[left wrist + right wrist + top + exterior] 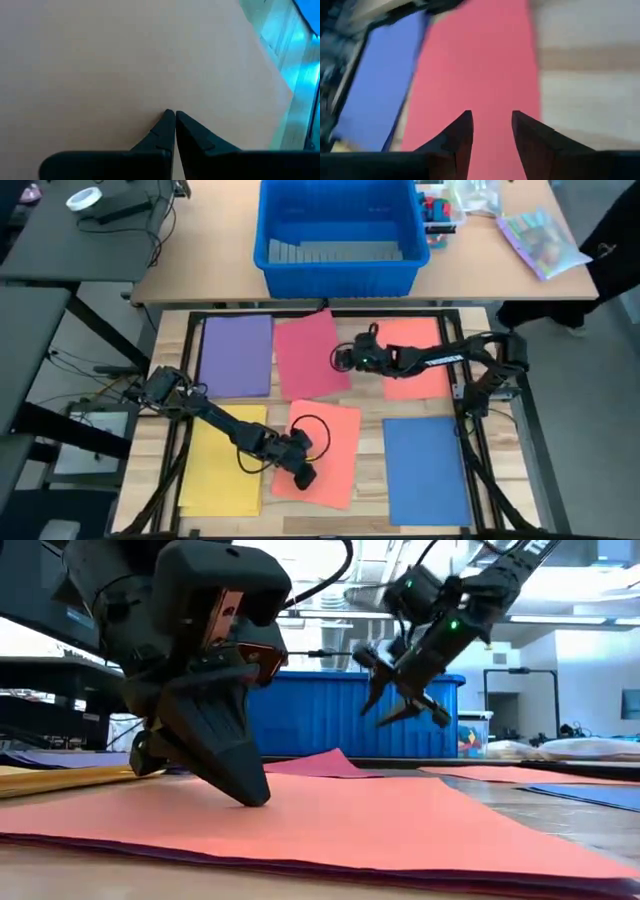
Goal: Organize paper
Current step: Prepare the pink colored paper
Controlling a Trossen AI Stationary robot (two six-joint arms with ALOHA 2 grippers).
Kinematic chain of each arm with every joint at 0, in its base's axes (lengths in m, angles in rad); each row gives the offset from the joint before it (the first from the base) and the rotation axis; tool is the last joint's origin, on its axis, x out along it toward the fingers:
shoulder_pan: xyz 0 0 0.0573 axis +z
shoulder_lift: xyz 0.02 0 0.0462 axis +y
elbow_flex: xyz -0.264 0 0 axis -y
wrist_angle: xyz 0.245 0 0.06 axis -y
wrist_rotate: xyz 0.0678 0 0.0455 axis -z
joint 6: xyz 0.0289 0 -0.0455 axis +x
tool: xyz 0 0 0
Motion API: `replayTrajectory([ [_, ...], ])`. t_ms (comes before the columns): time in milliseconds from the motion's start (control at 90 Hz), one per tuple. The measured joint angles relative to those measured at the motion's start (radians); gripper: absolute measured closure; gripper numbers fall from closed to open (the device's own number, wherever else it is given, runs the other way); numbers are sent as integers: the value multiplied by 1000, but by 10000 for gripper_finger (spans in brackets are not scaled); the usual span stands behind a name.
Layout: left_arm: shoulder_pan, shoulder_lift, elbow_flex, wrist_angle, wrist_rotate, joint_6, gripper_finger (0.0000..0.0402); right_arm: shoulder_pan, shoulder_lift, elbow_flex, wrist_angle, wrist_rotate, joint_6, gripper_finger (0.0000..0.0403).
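Paper sheets lay spread over the table point(165, 330) in the high view: purple point(236, 356), red point(312, 354), orange point(420, 360), yellow point(224, 460), blue point(425, 470) and a second orange sheet point(335, 442) under the left gripper point(303, 473).

Low view: that gripper's closed tips pressed onto the orange sheet; the right gripper point(405, 700) hung above, fingers parted, empty.

Right wrist view: spread fingers point(455, 137) hung over the red sheet.
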Motion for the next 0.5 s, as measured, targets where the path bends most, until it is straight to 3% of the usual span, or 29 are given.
replayTrajectory([
  [167, 0, 0, 0, 0, 2, 4, 402, 22, 38, 2, 45, -152, -109, 296],
  [378, 1, 0, 0, -1, 36, 2, 402, 43, 143, 0, 26, -175, -134, 387],
  [500, 1, 0, 1, -17, 80, 2, 402, 49, 155, -1, -68, -171, -139, 397],
])
